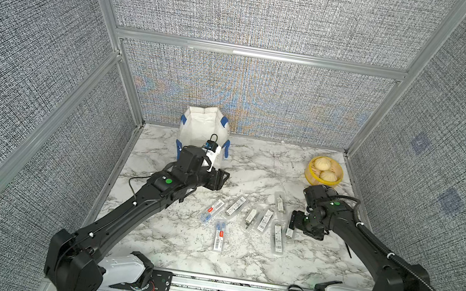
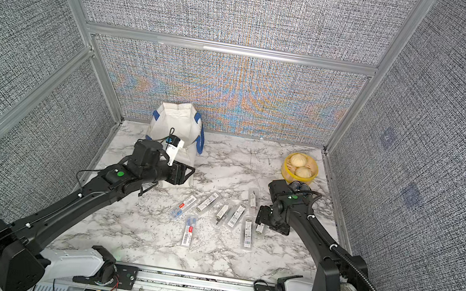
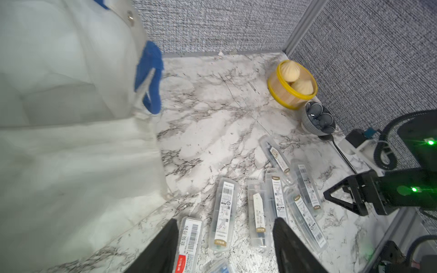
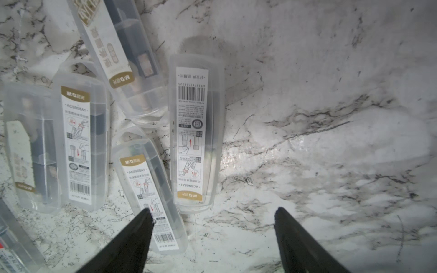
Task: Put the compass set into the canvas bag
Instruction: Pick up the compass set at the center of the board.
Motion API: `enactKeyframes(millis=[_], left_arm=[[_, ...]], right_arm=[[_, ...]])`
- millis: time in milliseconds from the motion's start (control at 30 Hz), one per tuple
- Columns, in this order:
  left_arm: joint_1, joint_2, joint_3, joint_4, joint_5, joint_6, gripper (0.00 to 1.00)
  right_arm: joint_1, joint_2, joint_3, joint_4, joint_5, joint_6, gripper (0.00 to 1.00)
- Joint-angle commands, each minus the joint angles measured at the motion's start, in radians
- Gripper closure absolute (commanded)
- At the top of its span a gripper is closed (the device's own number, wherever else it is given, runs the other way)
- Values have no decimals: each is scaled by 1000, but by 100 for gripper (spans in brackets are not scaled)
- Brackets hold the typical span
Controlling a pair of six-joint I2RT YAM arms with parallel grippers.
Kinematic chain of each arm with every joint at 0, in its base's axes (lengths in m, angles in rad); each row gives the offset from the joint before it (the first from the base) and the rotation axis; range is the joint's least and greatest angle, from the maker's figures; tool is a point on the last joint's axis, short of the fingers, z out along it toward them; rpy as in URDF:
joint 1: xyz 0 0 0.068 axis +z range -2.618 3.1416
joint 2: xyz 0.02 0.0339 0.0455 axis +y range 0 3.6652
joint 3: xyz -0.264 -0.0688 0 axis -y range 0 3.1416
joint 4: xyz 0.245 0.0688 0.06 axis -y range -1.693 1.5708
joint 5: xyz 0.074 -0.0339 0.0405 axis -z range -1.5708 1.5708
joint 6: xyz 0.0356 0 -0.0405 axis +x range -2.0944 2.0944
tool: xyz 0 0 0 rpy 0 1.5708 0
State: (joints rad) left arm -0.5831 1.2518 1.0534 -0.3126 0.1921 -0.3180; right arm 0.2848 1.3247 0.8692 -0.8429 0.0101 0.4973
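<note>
The canvas bag (image 1: 201,127) (image 2: 176,120), white with blue handles, stands upright at the back left of the marble table. Its side fills much of the left wrist view (image 3: 71,132). Several clear compass set cases (image 1: 278,237) (image 2: 247,233) lie scattered mid-table. My left gripper (image 1: 221,179) (image 3: 226,220) is open and empty, raised beside the bag's front, pointing toward the cases. My right gripper (image 1: 295,222) (image 4: 214,210) is open above the right end of the cluster. One case (image 4: 192,132) lies just ahead of it, and another (image 4: 153,201) sits under one fingertip.
A yellow-rimmed steamer basket of buns (image 1: 324,171) (image 3: 292,82) stands at the back right. A small grey bowl (image 3: 318,118) sits just in front of it, close to the right arm. Two red-labelled cases (image 1: 219,236) lie nearer the middle. Panel walls enclose three sides.
</note>
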Motion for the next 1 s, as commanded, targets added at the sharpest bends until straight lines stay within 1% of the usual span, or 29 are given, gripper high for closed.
enactKeyframes(millis=[0, 167, 367, 500, 567, 667, 767, 933, 967], left_arm=[[-36, 48, 8, 100, 55, 8, 34], [-103, 134, 5, 186, 78, 5, 33], [-138, 211, -18, 281, 107, 27, 32], [-142, 259, -22, 318, 119, 48, 32], [-146, 276, -21, 332, 131, 49, 32], [-147, 287, -21, 334, 127, 54, 32], [-146, 292, -23, 341, 125, 54, 32], [-147, 306, -18, 338, 136, 52, 32], [-147, 306, -18, 340, 140, 52, 32]], right_arm=[[14, 19, -3, 41, -12, 16, 19], [22, 68, -21, 90, -13, 22, 23], [25, 107, -36, 137, 5, 21, 28], [29, 132, -42, 159, 11, 21, 29], [29, 145, -47, 166, 15, 22, 32], [28, 156, -55, 173, 30, 27, 34], [30, 167, -68, 192, 28, 31, 38], [45, 196, -81, 214, 26, 43, 39], [48, 200, -83, 217, 27, 43, 40]])
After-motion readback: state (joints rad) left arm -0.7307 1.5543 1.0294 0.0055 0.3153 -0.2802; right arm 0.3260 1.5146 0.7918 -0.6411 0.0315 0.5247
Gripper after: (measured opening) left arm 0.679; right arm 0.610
